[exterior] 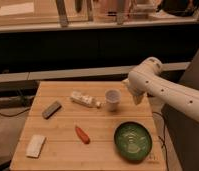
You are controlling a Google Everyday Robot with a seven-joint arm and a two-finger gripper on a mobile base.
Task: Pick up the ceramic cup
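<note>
The ceramic cup (pixel 112 99) is a small white handleless cup with a greyish inside. It stands upright on the wooden table (pixel 63 125), right of centre. My gripper (pixel 137 97) hangs at the end of the white arm, just right of the cup and a little apart from it, near the table's right edge.
A white oblong bottle (pixel 85 99) lies left of the cup. A dark grey block (pixel 52 109) lies further left. An orange-red carrot-like object (pixel 82 134) lies at centre front. A green bowl (pixel 133 142) sits at front right. A white sponge (pixel 35 145) lies at front left.
</note>
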